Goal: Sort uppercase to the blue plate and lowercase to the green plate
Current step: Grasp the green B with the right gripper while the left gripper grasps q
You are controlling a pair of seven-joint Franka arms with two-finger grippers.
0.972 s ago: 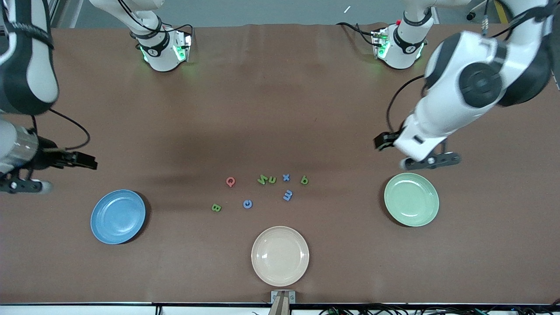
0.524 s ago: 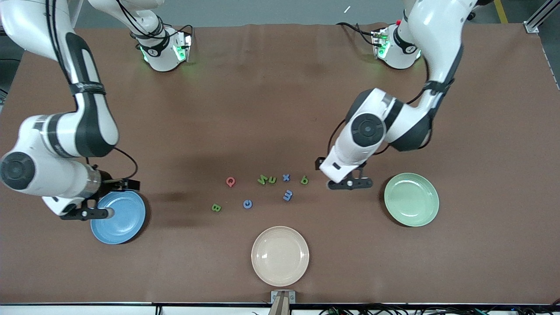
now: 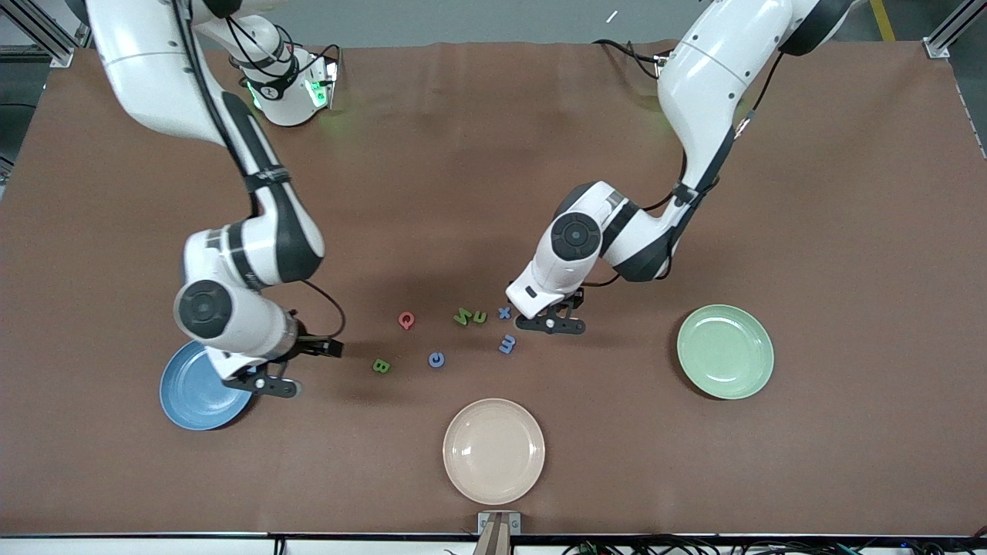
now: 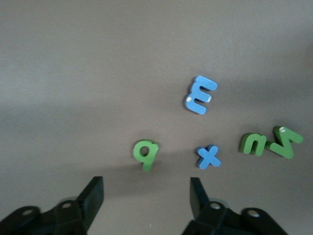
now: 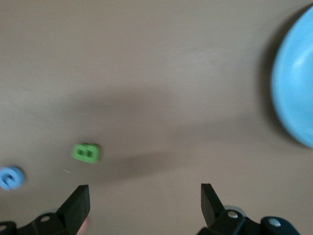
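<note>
The uppercase letters lie mid-table: pink Q (image 3: 406, 320), green N/Z shape (image 3: 462, 316), blue C (image 3: 436, 359) and green B (image 3: 381, 365). Among them lie the lowercase green n (image 3: 480, 317), blue x (image 3: 504, 312) and blue m (image 3: 507, 344). My left gripper (image 3: 549, 324) hangs open over the green b (image 4: 145, 152), which lies just ahead of its empty fingers (image 4: 95, 193). My right gripper (image 3: 267, 385) is open over the table at the blue plate's (image 3: 189, 397) rim. The right wrist view shows the B (image 5: 87, 152) ahead of that gripper (image 5: 144, 196). The green plate (image 3: 725, 351) sits toward the left arm's end.
A beige plate (image 3: 493, 451) sits nearer the front camera than the letters, close to the table's front edge. The brown table (image 3: 493, 193) spreads bare between the letters and the arm bases.
Both arms have swung in toward the letters. The left gripper moved from beside the green plate to over the green b. The right gripper crossed the blue plate toward the B.
</note>
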